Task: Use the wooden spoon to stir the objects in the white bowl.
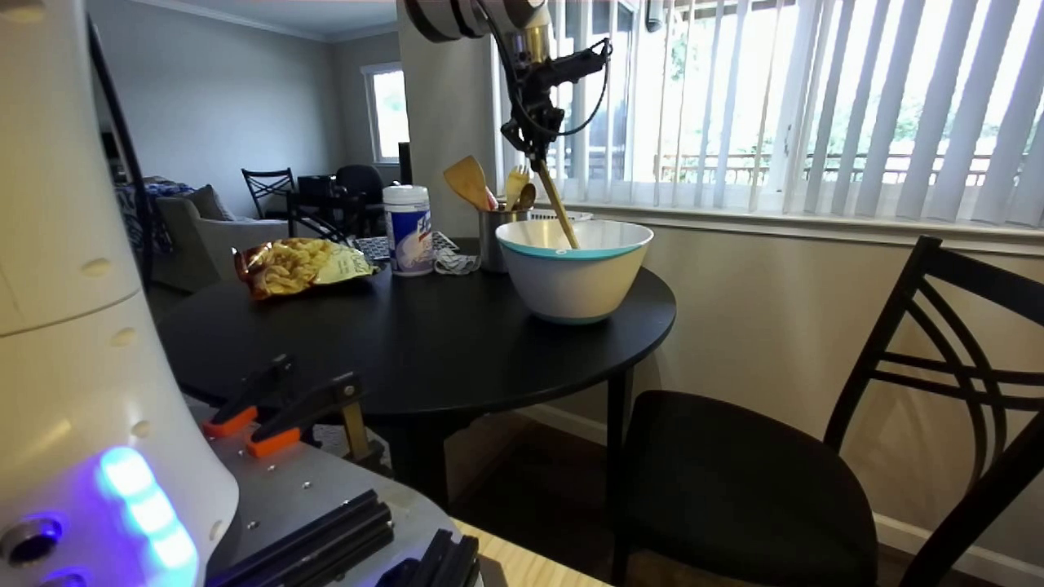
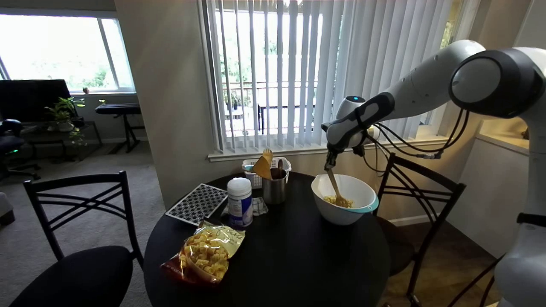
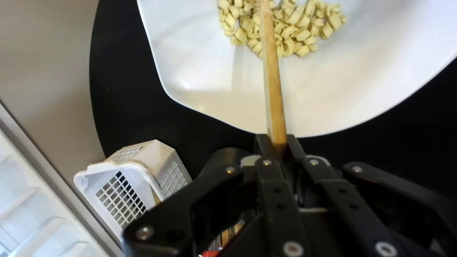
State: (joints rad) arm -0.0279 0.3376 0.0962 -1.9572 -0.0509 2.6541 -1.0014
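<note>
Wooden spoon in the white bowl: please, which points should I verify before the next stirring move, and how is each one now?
1. Hand closed on the wooden spoon: ok.
2. Spoon's head among the pasta: ok in an exterior view.
3. White bowl upright on the black table: ok.
4. Bowl apart from the metal utensil holder: ok.
5. Bowl braced against sliding: not ok, no support seen.
6. Spoon touching the bowl's floor: cannot tell.
</note>
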